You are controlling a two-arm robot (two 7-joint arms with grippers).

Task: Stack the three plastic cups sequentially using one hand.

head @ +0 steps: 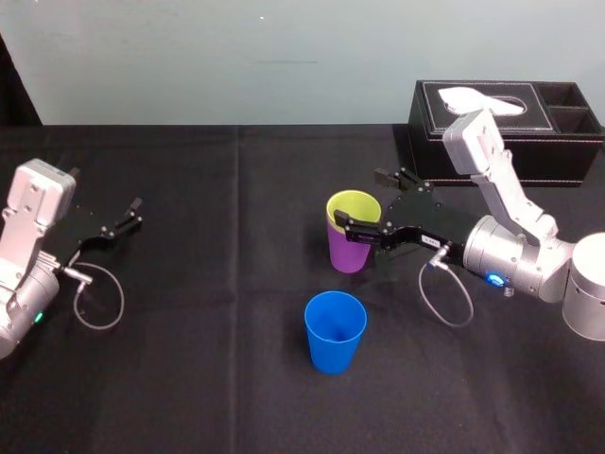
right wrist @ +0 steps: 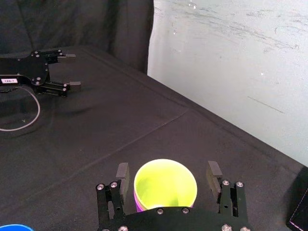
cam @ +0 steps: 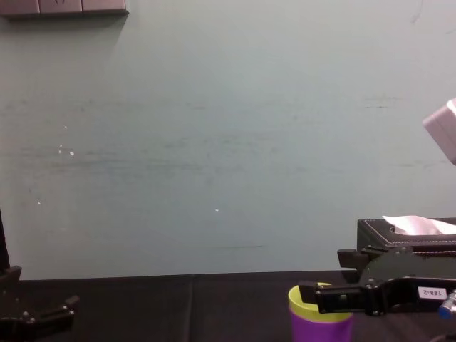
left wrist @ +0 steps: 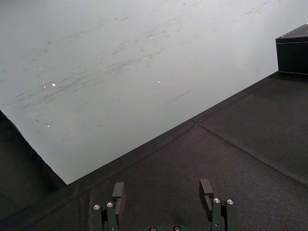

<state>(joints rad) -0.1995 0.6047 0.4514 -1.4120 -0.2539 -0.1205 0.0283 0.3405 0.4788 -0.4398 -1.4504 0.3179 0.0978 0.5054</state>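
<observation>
Even, bright light; faint soft shadows

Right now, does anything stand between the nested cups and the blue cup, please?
Nothing visible does: bare table separates the blue cup from the purple cup holding the yellow-green cup, which the open right gripper straddles. The left gripper sits parked far left.

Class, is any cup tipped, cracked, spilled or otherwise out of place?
Nothing stands out. The yellow-green cup sits upright in the purple cup, within the open right gripper; the blue cup stands upright nearby. The left gripper rests at the left.
</observation>
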